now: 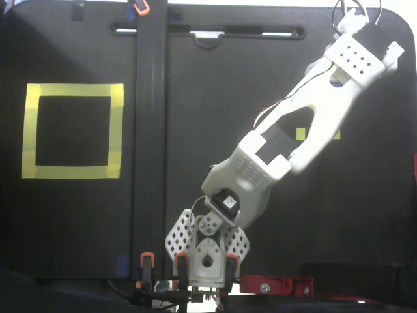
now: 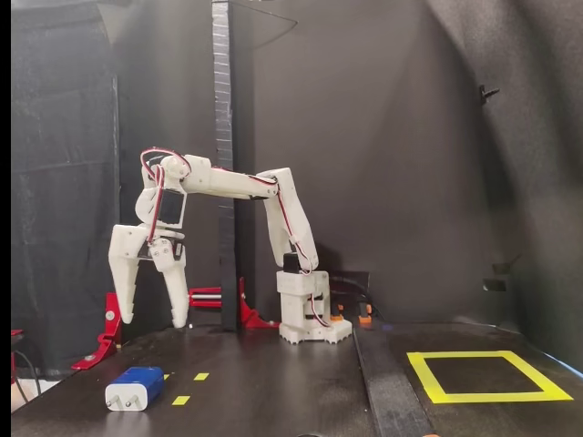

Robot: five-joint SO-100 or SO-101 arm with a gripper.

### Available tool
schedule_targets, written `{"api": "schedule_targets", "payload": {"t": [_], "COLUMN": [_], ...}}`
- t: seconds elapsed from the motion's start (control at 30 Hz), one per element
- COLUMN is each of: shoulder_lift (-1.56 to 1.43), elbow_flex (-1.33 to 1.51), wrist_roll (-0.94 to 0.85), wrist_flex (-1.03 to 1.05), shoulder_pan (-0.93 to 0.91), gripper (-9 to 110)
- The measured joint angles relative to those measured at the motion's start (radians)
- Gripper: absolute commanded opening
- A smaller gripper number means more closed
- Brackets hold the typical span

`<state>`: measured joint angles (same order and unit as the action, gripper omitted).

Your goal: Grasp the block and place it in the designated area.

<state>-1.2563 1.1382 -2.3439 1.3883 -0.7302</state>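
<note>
Clearly the step in hand is the approach to the grasp: in the side-on fixed view the end effector (image 2: 150,320) hangs above the tabletop (image 2: 273,382) at the left of the frame with its two fingers spread wide and nothing between them, while the dark blue block (image 2: 135,387) lies on its side at the lower left, below and nearer the camera, well apart from the fingertips. To do this well, the arm should probably bring the open fingers directly over the block's middle before descending, turn the wrist so they straddle its narrower width, and close only once they sit low around it. From above, the block is hidden under the arm (image 1: 306,124). The yellow tape square (image 2: 485,376), the designated area, lies at the lower right, far across the tabletop.
</note>
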Motion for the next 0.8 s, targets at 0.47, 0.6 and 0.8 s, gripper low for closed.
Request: {"api": "schedule_targets", "payload": {"t": [0.47, 0.6, 0.8], "shoulder_lift": [0.067, 0.123, 0.190], "elbow_flex": [0.000, 0.000, 0.000], "wrist_roll": [-0.028, -0.028, -0.037], "wrist_flex": [-0.023, -0.063, -0.130], "shoulder_pan": [-0.020, -0.023, -0.028], "gripper": [36, 36, 36]}}
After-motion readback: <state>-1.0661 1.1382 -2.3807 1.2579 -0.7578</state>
